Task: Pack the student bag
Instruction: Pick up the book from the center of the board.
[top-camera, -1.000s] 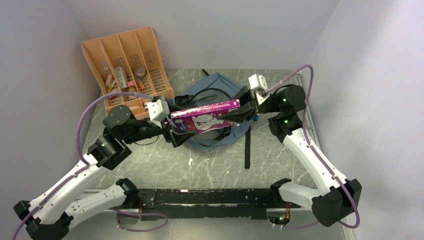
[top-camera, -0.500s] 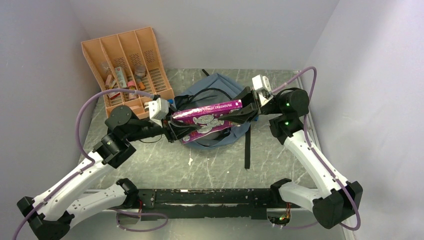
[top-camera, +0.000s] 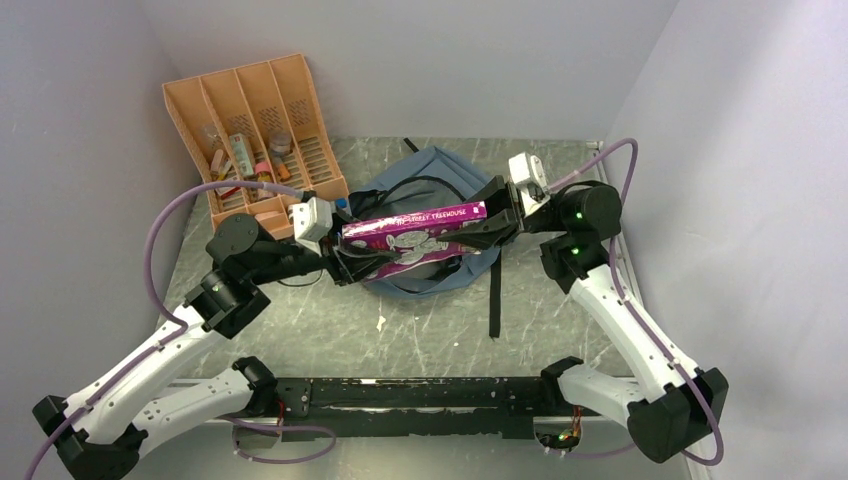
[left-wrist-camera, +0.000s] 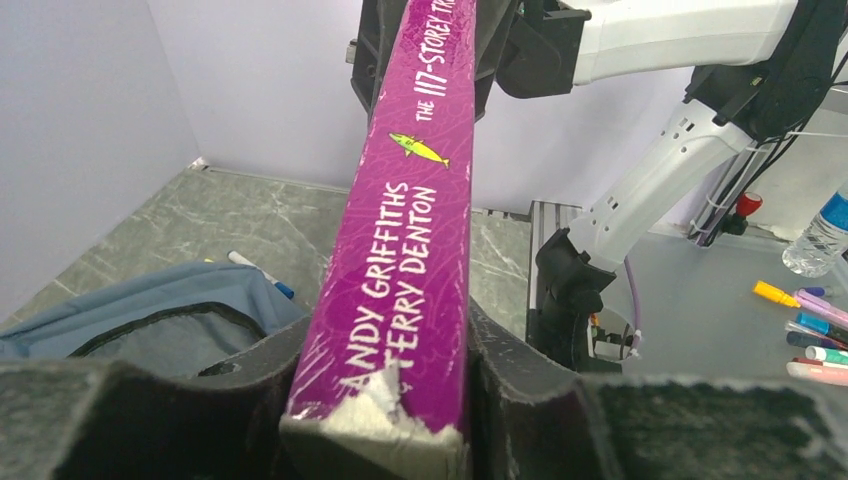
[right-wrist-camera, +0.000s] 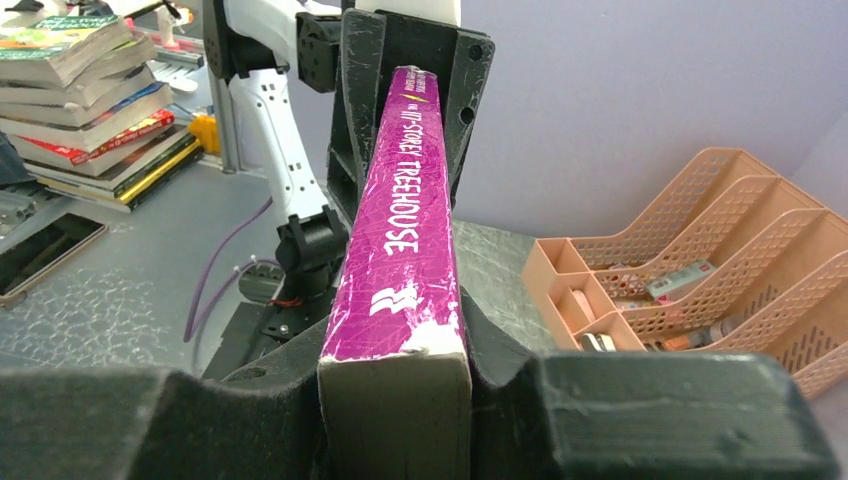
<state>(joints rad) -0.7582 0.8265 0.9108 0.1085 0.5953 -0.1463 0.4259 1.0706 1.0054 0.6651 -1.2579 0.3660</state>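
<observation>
Marbled table (top-camera: 300, 320) bears student bag (top-camera: 440, 170), below book (top-camera: 415, 216) clamped in right end effector (top-camera: 485, 222).

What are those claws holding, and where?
One purple book, spine up: the left gripper clamps one end, the right gripper the other.

Table (top-camera: 430, 330): grey marbled top.
Organizer (top-camera: 305, 110): orange, four slots, far left on the table, small items inside.
Book stack (right-wrist-camera: 85, 95): on a side desk.
Markers (left-wrist-camera: 815, 330): several, near a water bottle (left-wrist-camera: 822, 232).
</observation>
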